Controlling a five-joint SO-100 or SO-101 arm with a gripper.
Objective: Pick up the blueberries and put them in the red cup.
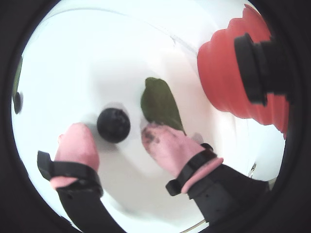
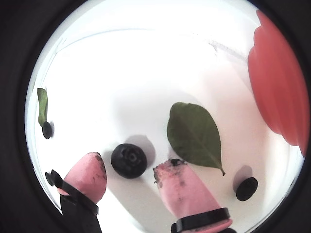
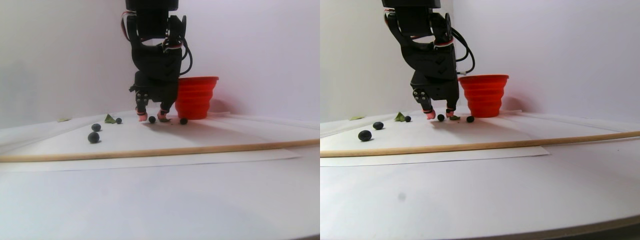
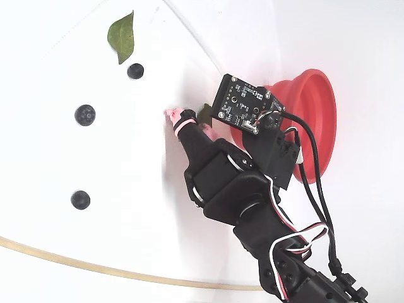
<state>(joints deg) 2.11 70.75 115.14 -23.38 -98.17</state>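
Nearest the lens in both wrist views we see our end effector [image 2: 130, 174], its two pink fingertips [image 2: 91, 174] spread apart and holding nothing. Going left to right in a wrist view: a small leaf [image 2: 42, 106] and a tiny berry [image 2: 47, 129] sit near the left edge, then the left pink tip, then the target blueberry [image 2: 129, 160] lying between the tips and slightly ahead of them, then the right tip, whose end overlaps the tail of the larger green leaf [image 2: 194, 136]. Further right lies another berry [image 2: 247, 188], and the red cup [image 2: 279, 87] fills the right edge.

The relation we judge the next move to turn on: the berry sits in the open gap, a touch nearer the left tip, resting on the white sheet [image 2: 146, 63] on the bench. Being round, it has no long axis to line up with. We would push slightly forward, then close.

In the stereo pair view the tips are down at sheet level, with the cup just behind to the right. Other blueberries [image 4: 84, 115] lie well apart, so there is free room on the left; the leaf under the right tip may get pinched along with the berry.
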